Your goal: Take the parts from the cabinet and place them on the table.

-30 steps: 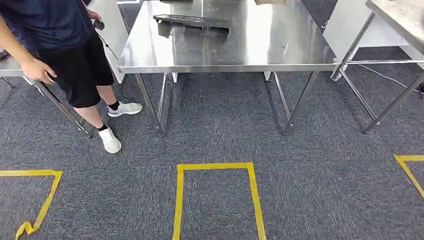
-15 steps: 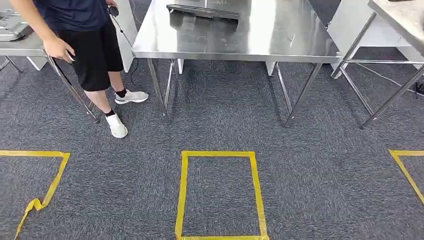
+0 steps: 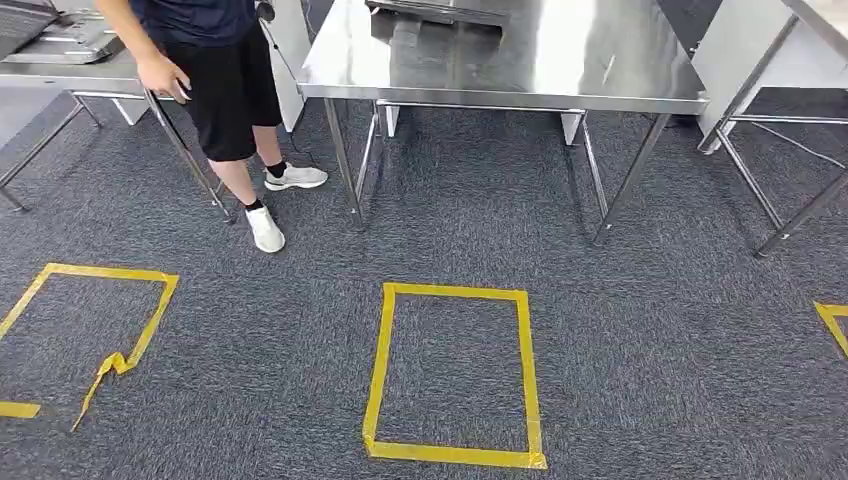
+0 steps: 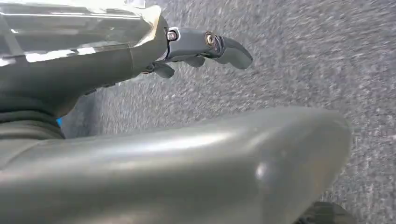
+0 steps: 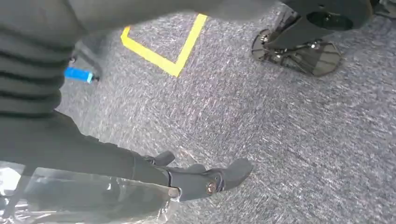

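head view: a steel table (image 3: pixel 560 70) is seen at the top centre, w/ a long dark part (image 3: pixel 435 10) lying on its far end, partly cut by the frame edge. a second steel table (image 3: pixel 70 72) is seen at top left, w/ a grey tray-like thing (image 3: pixel 60 38) on it. a third table's legs (image 3: pixel 770 190) are seen at the right. a person (image 3: pixel 215 70) in dark shirt, black shorts and white shoes is stood between the left and centre tables, one hand (image 3: pixel 163 77) rested at the left table's edge. grey carpet (image 3: pixel 640 350) is marked w/ yellow tape: a full rectangle (image 3: pixel 452 374) in front of the centre table, a broken outline (image 3: pixel 95 330) at the left w/ a loose curled end, a corner (image 3: pixel 832 322) at the far right.

left wrist view: the left hand (image 4: pixel 201 49) is seen hung over carpet, fingers (image 4: pixel 233 49) stretched out nearly straight, apart, nothing held. a clear plastic-wrapped cover is seen behind the hand.

right wrist view: the right hand (image 5: pixel 205 179) is seen over carpet, fingers (image 5: pixel 236 170) extended and loose, nothing held. a yellow tape corner (image 5: pixel 163 56) is seen on the carpet beyond it, well apart from the hand.
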You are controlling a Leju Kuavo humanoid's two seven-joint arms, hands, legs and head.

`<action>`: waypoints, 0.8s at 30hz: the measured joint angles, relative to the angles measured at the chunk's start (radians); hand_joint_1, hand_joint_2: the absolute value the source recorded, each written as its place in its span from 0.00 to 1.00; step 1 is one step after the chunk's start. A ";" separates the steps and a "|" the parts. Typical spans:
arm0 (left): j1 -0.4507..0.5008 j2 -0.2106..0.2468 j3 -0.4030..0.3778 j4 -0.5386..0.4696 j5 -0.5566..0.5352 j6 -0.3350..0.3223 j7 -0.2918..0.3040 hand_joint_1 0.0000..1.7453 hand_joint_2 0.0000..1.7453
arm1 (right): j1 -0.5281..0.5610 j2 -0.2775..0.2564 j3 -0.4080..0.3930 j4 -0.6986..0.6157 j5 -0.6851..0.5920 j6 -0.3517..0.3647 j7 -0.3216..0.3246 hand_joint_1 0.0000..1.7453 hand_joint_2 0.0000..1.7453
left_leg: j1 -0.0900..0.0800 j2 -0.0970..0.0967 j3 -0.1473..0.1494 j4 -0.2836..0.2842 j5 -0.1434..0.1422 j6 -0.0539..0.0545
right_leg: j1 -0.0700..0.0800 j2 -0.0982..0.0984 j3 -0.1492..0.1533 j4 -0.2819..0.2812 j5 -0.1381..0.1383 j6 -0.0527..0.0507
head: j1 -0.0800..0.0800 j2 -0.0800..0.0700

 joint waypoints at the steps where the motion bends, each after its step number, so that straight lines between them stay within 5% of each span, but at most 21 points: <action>1: 0.000 0.000 0.000 0.000 0.000 0.000 0.000 0.00 0.00 | 0.002 0.000 0.000 0.000 0.000 0.000 0.000 0.00 1.00 | 0.001 0.003 -0.024 0.072 -0.030 -0.004 | 0.003 -0.013 -0.005 0.000 0.002 -0.002 | 0.000 0.000; 3: 0.003 -0.001 0.000 0.000 0.001 -0.001 0.000 0.00 0.00 | 0.005 0.000 0.001 0.001 0.003 0.000 0.000 0.00 1.00 | 0.003 0.011 -0.021 0.117 -0.023 -0.007 | 0.005 -0.036 -0.010 0.001 0.006 -0.001 | 0.000 0.000; 5: 0.005 -0.001 0.000 0.000 0.004 -0.002 0.000 0.00 0.00 | 0.004 0.000 0.003 0.001 0.005 -0.002 0.000 0.00 1.00 | 0.004 0.023 0.073 -0.011 0.042 -0.003 | 0.005 -0.057 -0.008 0.002 0.007 0.000 | 0.000 0.000; 6: 0.004 -0.001 0.000 0.000 0.005 -0.002 -0.001 0.00 0.00 | 0.003 0.001 0.005 0.001 0.006 -0.003 0.000 0.00 1.00 | 0.004 0.047 0.133 -0.103 0.070 0.001 | 0.005 -0.065 -0.004 0.002 0.006 0.001 | 0.000 0.000; 7: 0.003 -0.001 0.000 0.000 0.006 -0.002 -0.002 0.00 0.00 | 0.002 0.001 0.007 0.001 0.008 -0.004 0.000 0.00 1.00 | 0.000 0.084 0.174 -0.167 0.064 0.006 | 0.013 -0.074 -0.006 0.003 0.003 0.006 | 0.000 0.000; 11: 0.003 0.001 0.000 0.000 0.008 -0.002 -0.004 0.00 0.00 | -0.004 0.003 0.011 0.001 0.014 -0.004 0.000 0.00 1.00 | -0.016 0.060 0.159 -0.180 0.064 0.031 | 0.019 -0.109 0.001 0.003 0.008 0.025 | 0.000 0.000; 12: 0.003 -0.001 0.000 0.000 0.009 -0.001 -0.004 0.00 0.00 | -0.008 0.001 0.013 0.001 0.015 -0.004 0.000 0.00 1.00 | -0.002 0.049 0.162 -0.195 0.075 0.045 | 0.021 -0.099 -0.010 0.012 -0.002 0.034 | -0.004 0.000; 13: 0.004 -0.002 0.000 0.000 0.009 -0.001 -0.005 0.00 0.00 | -0.008 0.000 0.016 0.001 0.014 -0.004 0.000 0.00 1.00 | -0.004 0.042 0.159 -0.198 0.079 0.050 | 0.016 -0.048 -0.024 0.043 -0.022 0.035 | 0.003 0.000; 14: 0.002 -0.002 0.000 0.000 0.010 0.000 -0.005 0.00 0.00 | -0.008 0.002 0.017 0.001 0.015 -0.004 -0.002 0.00 1.00 | -0.003 0.034 0.154 -0.198 0.083 0.057 | 0.014 -0.023 -0.052 0.102 -0.052 0.029 | 0.006 0.000; 16: 0.001 -0.003 0.000 0.000 0.008 -0.001 -0.005 0.00 0.00 | -0.015 -0.001 0.018 0.000 0.015 -0.004 -0.003 0.00 1.00 | -0.004 0.015 0.145 -0.197 0.088 0.061 | 0.012 -0.003 -0.136 0.276 -0.118 0.023 | 0.005 0.000; 18: 0.002 -0.003 0.000 0.000 0.008 -0.003 -0.005 0.00 0.00 | -0.021 0.001 0.018 0.000 0.014 -0.008 -0.003 0.00 1.00 | -0.004 -0.006 0.142 -0.196 0.092 0.059 | 0.011 -0.003 -0.166 0.343 -0.125 0.033 | 0.005 0.000; 21: 0.003 -0.003 0.000 0.000 0.008 -0.003 -0.002 0.00 0.00 | -0.017 0.001 0.019 0.001 0.019 -0.016 -0.001 0.00 1.00 | -0.002 -0.051 0.143 -0.193 0.097 0.051 | 0.001 0.019 -0.059 0.118 -0.016 0.067 | 0.005 0.000; 22: 0.003 -0.002 0.000 0.000 0.008 -0.003 -0.001 0.00 0.00 | -0.011 0.000 0.021 0.001 0.021 -0.017 0.000 0.00 1.00 | -0.002 -0.063 0.138 -0.192 0.099 0.047 | -0.004 0.061 -0.027 0.041 0.012 0.071 | 0.006 0.000; 23: 0.001 -0.002 0.000 0.000 0.009 -0.003 0.002 0.00 0.00 | -0.005 0.001 0.022 0.003 0.023 -0.018 0.000 0.00 1.00 | -0.011 -0.075 0.132 -0.183 0.100 0.040 | -0.003 0.088 -0.023 0.011 0.007 0.064 | 0.009 0.000; 24: 0.001 -0.001 0.000 0.000 0.011 -0.002 0.005 0.00 0.00 | -0.002 0.002 0.024 0.003 0.026 -0.018 0.001 0.00 1.00 | -0.009 -0.082 0.123 -0.184 0.106 0.032 | -0.003 0.078 -0.030 0.016 0.009 0.057 | 0.005 0.000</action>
